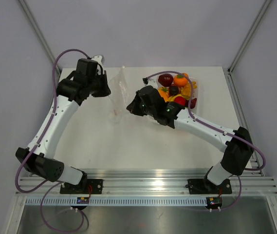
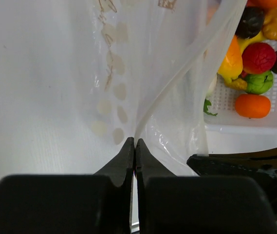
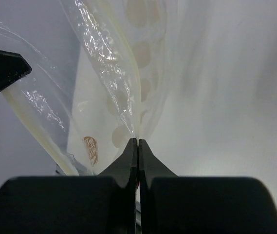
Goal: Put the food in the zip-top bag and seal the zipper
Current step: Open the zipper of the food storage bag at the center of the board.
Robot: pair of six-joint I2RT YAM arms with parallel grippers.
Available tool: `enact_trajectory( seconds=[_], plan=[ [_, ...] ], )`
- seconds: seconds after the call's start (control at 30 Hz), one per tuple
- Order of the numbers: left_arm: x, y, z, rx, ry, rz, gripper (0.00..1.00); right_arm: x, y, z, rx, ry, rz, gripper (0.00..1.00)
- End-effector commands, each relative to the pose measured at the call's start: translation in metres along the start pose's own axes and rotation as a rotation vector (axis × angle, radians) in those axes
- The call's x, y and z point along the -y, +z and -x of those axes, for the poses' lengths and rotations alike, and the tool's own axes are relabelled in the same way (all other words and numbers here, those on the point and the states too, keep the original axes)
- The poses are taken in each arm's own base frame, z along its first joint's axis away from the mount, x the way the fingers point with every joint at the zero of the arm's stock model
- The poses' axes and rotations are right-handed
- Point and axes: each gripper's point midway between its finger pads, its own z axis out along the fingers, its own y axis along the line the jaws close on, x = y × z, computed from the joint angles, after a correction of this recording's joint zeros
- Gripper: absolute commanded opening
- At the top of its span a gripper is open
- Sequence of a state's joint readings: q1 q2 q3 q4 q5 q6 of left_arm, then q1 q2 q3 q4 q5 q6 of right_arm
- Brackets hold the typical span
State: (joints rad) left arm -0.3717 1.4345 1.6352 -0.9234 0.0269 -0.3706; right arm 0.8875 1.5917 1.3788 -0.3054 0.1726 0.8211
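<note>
The zip-top bag (image 2: 172, 83) is held upright by the left gripper (image 2: 135, 142) and right gripper (image 3: 138, 142) — both jaws clenched on its film — presumably so the food (image 1: 178, 90) can be loaded.

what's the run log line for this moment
left pincer: shut on zip-top bag | right pincer: shut on zip-top bag | food: in white tray

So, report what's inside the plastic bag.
No toy food shows inside the clear blotch-patterned plastic bag. The left end effector and right end effector cover its pinched edges.
</note>
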Motion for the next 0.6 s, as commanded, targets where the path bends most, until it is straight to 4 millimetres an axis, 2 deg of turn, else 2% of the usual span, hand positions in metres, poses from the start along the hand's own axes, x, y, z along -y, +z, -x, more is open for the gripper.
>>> enact_trajectory(
  seconds=[0.0,0.07,0.2,0.27,0.37,0.57],
  plan=[
    [-0.018,-0.021,0.005,-0.027,0.115,0.117,0.00,-0.052,-0.012,0.026,0.035,0.088,0.176,0.00],
    [-0.020,-0.015,0.000,-0.062,0.135,0.126,0.00,-0.044,-0.013,0.030,0.060,0.110,0.142,0.00],
    [-0.018,0.001,-0.017,-0.118,0.141,0.100,0.00,0.025,0.000,0.025,0.078,0.166,-0.063,0.00],
    [-0.016,0.008,-0.027,-0.144,0.139,0.082,0.00,0.057,0.006,0.011,0.048,0.180,-0.149,0.00],
    [-0.003,0.016,-0.036,-0.169,0.132,0.022,0.00,0.077,0.009,0.001,0.028,0.207,-0.182,0.00],
    [0.038,0.036,-0.055,-0.209,0.152,-0.096,0.00,0.079,0.006,-0.001,0.015,0.179,-0.188,0.00]
  ],
)
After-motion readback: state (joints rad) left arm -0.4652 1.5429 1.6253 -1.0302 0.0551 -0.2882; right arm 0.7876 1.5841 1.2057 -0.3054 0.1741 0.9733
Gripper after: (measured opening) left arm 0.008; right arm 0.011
